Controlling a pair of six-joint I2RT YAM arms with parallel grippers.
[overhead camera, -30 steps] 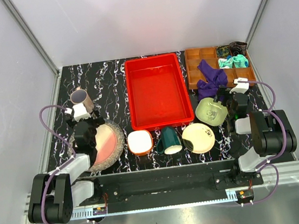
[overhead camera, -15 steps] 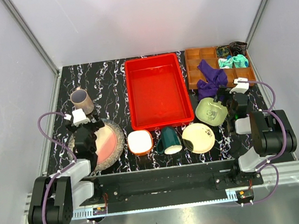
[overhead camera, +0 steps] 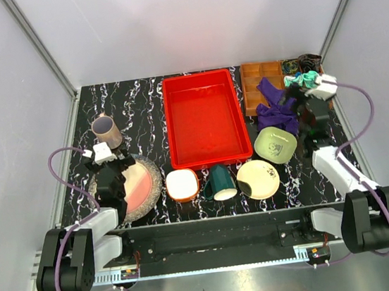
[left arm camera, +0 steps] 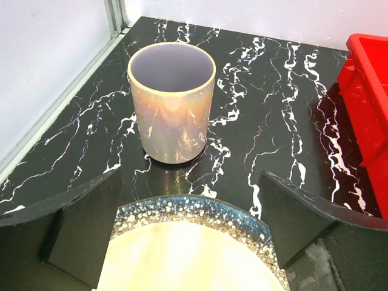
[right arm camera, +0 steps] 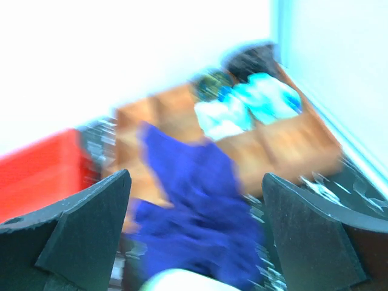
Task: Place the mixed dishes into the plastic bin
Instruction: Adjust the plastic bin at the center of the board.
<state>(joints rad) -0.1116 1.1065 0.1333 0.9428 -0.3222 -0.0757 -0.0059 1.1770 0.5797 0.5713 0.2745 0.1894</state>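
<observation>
The red plastic bin [overhead camera: 202, 120] stands empty at the table's middle. My left gripper [overhead camera: 114, 171] is open, its jaws either side of the far rim of the speckled grey plate [left arm camera: 200, 209], which carries the pink-cream plate [left arm camera: 182, 260]. The mauve cup [left arm camera: 173, 103] stands upright just beyond. My right gripper [overhead camera: 295, 108] is open and empty, raised over the purple cloth [right arm camera: 194, 200], behind the light green bowl [overhead camera: 275, 144]. The orange-white bowl [overhead camera: 182, 184], the dark green mug [overhead camera: 221, 181] on its side and the pale yellow plate [overhead camera: 257, 179] lie in front of the bin.
A brown compartmented tray [overhead camera: 264, 80] at the back right holds teal cloths [overhead camera: 303, 79]; the purple cloth hangs over its front. White walls enclose the table on three sides. The right wrist view is blurred by motion.
My right gripper has risen and swung back to the right, from beside the green bowl to over the purple cloth. My left gripper has barely moved over the plate.
</observation>
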